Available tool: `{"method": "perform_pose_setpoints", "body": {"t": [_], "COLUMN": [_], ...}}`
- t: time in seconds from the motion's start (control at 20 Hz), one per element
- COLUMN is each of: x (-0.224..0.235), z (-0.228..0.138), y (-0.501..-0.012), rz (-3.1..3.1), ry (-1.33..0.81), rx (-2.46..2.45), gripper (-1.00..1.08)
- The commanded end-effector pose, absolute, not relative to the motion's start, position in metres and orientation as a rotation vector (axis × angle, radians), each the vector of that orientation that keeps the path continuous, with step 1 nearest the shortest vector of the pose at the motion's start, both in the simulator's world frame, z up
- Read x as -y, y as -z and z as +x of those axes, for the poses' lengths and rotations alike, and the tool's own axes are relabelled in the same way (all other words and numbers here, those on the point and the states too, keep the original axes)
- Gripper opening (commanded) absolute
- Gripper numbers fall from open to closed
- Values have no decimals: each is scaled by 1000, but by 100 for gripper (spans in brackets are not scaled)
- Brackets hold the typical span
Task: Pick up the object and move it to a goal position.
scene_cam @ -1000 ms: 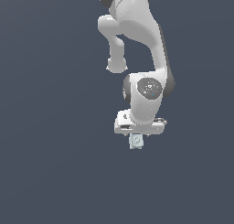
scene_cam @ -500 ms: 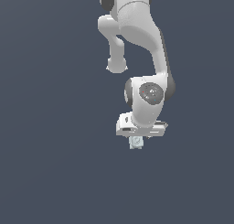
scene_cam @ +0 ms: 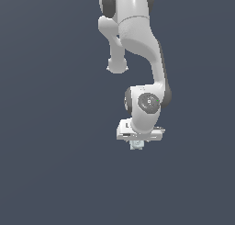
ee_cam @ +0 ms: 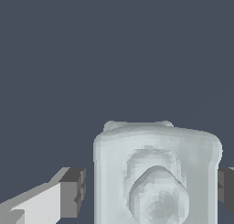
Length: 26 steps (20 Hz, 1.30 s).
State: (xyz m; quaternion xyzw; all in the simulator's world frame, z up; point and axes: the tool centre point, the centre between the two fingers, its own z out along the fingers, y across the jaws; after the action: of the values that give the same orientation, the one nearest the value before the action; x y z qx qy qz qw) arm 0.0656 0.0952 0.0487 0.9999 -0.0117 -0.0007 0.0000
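Shown against a flat, uniform dark slate-blue ground [scene_cam: 50, 173] that fills the exterior view to every edge, with open room on all sides of the arm. Coming down from the top centre of that frame, a glossy white jointed robot arm [scene_cam: 137, 40], ending just below mid-frame in a white two-fingered gripper [scene_cam: 136, 144] pointing downward. Peeking out directly under the gripper body, slightly right of the frame's centre, a tiny pale grey-white squarish block [scene_cam: 136, 145], much narrower than the gripper.

In the wrist view, filling the lower centre-right of the frame, the same pale block [ee_cam: 155, 173], squarish with rounded corners, a raised rounded mark on the near face. No clear long axis; sides roughly equal, edges standing square to the frame. Flanked by dark grey finger pads [ee_cam: 73, 193], one at lower left, one at the right edge. Left pad apart from the block by a visible gap; right pad at the block's edge, contact unclear. Cannot tell whether the jaws are gripping.
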Motion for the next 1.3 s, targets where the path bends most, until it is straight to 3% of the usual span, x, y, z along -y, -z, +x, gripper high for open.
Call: {"method": "perform_pose_setpoints", "body": {"t": [0.0,0.2,0.25,0.9,1.25], "x": [-95,-95,-95,-96,-98], "z": [66,67,67,67,64], "y": [-41,-41,-41,-43,-73], "rz": [3141,3141,3141,3141,3141], "ry": [0,0,0,0,0], "rx": [37,38,38,38,38], "gripper": [100,100,-100,-100,-100]}}
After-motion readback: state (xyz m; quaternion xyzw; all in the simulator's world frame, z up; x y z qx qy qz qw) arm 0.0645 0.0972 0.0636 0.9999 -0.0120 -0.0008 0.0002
